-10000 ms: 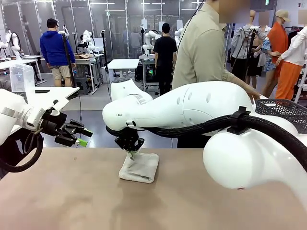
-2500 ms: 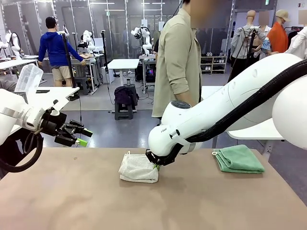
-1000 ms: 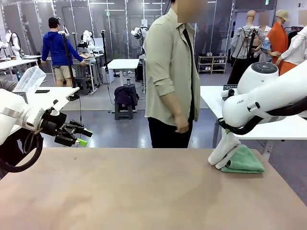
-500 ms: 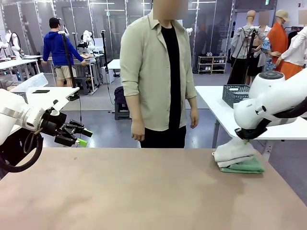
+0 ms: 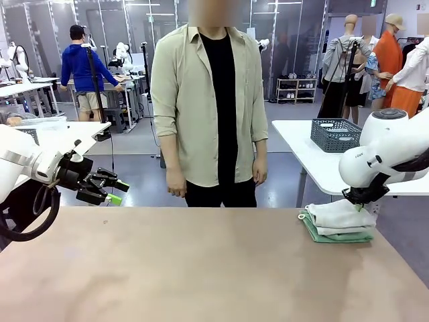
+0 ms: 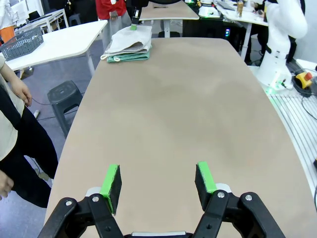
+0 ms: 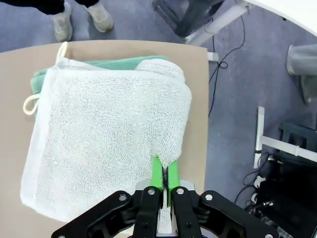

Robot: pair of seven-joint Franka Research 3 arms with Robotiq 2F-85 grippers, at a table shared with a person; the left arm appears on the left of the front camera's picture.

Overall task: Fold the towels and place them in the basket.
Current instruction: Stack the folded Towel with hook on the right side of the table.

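The cream towel [image 5: 340,215] lies folded on top of the folded green towel [image 5: 335,235], the stack sitting at the table's [image 5: 201,268] far right corner. The right gripper [image 7: 163,179] has its jaws nearly together, a fold of the cream towel's near edge between the green pads; whether it grips or is letting go cannot be told. To finish this step well, the jaws should part fully and lift straight up, so the top towel is not dragged off square. The basket [image 5: 336,134] stands on a separate white table beyond the far right corner, so both towels have yet to go in. The left gripper [image 6: 158,181] hovers wide apart and empty above the left part of the table. Half a second earlier the cream towel was slightly raised at the held edge; now it lies flat. The person [image 5: 208,100] has moved left, behind the far edge.
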